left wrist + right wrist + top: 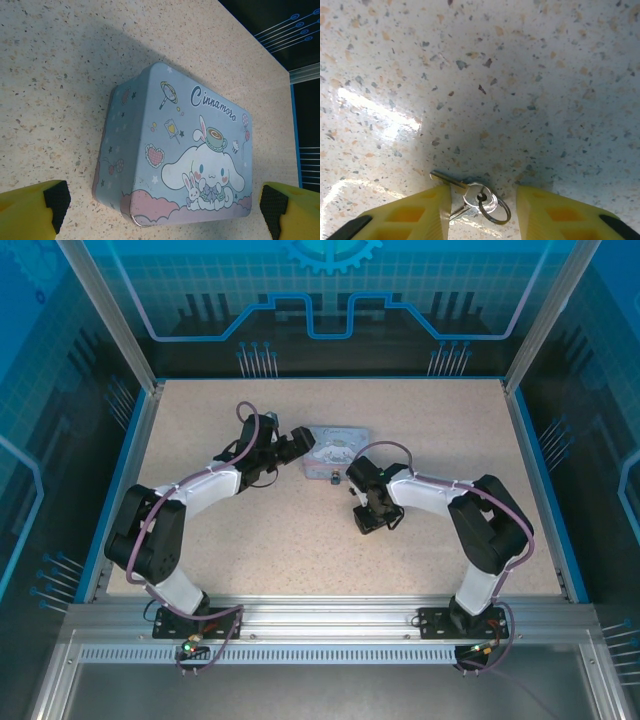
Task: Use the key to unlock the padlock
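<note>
The key (470, 192) is a small silvery key on a thin wire ring (498, 211), with a second key on the same ring, lying flat on the speckled table. My right gripper (481, 199) stands over it with its yellow fingers (415, 215) on either side. The left finger is at the key's blade and a gap is left on the ring's side, so the gripper is open. In the top view the right gripper (367, 522) points down, just in front of the tin. The padlock (334, 479) is a tiny dark speck at the tin's near edge. My left gripper (165, 205) is wide open by the tin.
A pale blue tin (185, 150) with a cartoon dog and the word Cinnamoro lies flat at mid table (338, 448). My left gripper (297, 446) sits at its left end. Raised blue edges (120, 480) border the table, and dark patterned walls stand behind.
</note>
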Tool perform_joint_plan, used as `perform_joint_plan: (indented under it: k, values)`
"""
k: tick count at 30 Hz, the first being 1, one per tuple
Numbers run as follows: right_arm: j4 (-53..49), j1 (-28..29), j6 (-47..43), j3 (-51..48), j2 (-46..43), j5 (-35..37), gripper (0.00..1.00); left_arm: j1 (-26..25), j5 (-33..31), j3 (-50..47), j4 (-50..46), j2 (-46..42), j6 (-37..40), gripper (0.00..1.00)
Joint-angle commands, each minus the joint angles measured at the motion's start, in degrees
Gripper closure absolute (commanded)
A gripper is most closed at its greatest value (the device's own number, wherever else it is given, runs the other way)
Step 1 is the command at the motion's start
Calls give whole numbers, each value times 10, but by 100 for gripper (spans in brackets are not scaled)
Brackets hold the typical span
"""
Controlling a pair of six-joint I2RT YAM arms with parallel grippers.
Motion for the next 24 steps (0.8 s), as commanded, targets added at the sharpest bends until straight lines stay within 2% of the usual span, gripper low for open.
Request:
perform_joint_plan:
  k: [1,5,11,24]
  values:
    - [-18,7,-3,11,-4,-3,61,5,10,10,8,6,-11,1]
    - [-24,7,6,3,-21,-4,54,5,11,10,8,8,-11,1]
    - [-16,7,12,-16,-38,-9,55,5,12,9,9,7,-11,1]
    - [-9,7,6,-8,-3,-11,57,6,9,5,12,5,-13,1]
